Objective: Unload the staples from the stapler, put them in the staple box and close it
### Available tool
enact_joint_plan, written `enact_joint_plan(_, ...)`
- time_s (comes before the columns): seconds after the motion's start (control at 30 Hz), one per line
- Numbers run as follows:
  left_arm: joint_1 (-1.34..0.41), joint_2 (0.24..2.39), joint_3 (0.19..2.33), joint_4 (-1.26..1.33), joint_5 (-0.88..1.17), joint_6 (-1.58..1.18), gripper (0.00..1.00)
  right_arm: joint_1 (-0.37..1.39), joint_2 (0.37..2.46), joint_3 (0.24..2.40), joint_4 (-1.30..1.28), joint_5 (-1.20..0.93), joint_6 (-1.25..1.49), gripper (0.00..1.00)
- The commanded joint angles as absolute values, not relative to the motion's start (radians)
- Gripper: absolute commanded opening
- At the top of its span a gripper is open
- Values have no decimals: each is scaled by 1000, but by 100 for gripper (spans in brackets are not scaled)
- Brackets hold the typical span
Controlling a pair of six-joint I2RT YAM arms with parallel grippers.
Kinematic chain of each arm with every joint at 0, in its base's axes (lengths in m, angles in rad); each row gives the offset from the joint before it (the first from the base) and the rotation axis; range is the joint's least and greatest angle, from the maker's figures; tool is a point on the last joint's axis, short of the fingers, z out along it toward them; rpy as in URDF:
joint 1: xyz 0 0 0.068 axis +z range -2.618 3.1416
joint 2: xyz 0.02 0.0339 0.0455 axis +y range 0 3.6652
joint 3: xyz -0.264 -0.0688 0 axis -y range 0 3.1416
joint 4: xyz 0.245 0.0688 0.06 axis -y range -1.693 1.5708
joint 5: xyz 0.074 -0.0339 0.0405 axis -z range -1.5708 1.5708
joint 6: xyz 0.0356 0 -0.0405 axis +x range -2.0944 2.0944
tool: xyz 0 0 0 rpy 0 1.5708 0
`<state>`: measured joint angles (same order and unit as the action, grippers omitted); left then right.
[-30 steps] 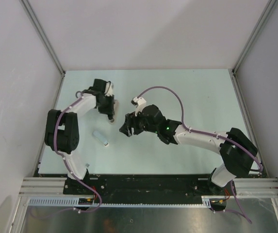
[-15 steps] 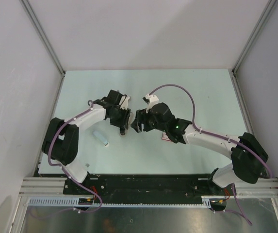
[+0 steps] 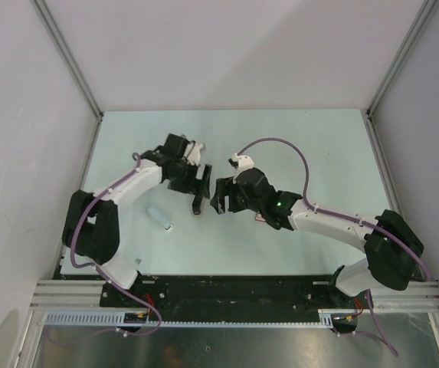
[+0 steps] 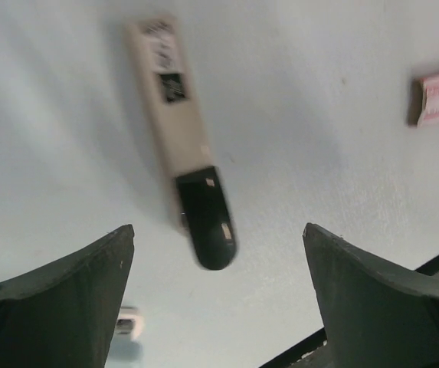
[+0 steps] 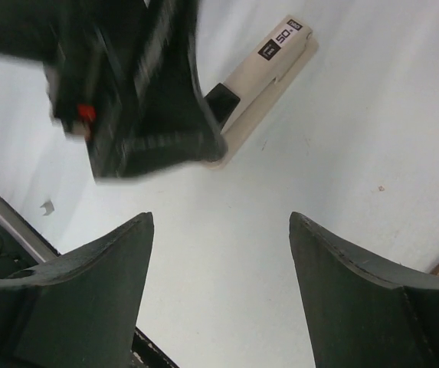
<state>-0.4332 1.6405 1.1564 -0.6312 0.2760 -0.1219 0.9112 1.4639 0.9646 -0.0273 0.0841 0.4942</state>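
While flat on the table [image 3: 319, 146], stapler [image 3: 158, 217] nearly upright in the top view, black end near.

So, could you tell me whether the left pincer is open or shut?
Open: in the left wrist view the left pincer shows its jaws wide apart, clamping nothing.

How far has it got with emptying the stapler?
Nothing looks done: the stapler lies on the table, apart from both arms, and no loose staples show. Nothing is in hand: the left gripper and right gripper are open and empty, over a beige bar with a black tip. Still to do, probably: grasp the stapler, open it, take the staples out.
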Motion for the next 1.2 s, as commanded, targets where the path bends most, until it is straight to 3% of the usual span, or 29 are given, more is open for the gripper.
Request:
enact_joint_plan(0.0,-277,1551,1290,-645,262,-111,98,969,1477,979,23,181,538,77)
enact_joint_plan(0.23,-44,1441,1340,-684,232,-79,99,1059,1698,1150,-85,388,613,77)
enact_joint_plan(0.5,-16,1228,1176,-679,78,45,99,1085,1964,1511,-368,565,728,73)
enact_joint_plan(0.77,-3,1109,1116,-682,67,94,100,1099,2184,1853,-599,627,748,72)
enact_joint_plan(0.97,34,1069,1077,-683,92,109,99,1078,2248,1940,-680,593,759,71)
enact_joint_plan(1.17,37,1066,1049,-682,119,126,99,1068,2214,1896,-704,597,768,70)
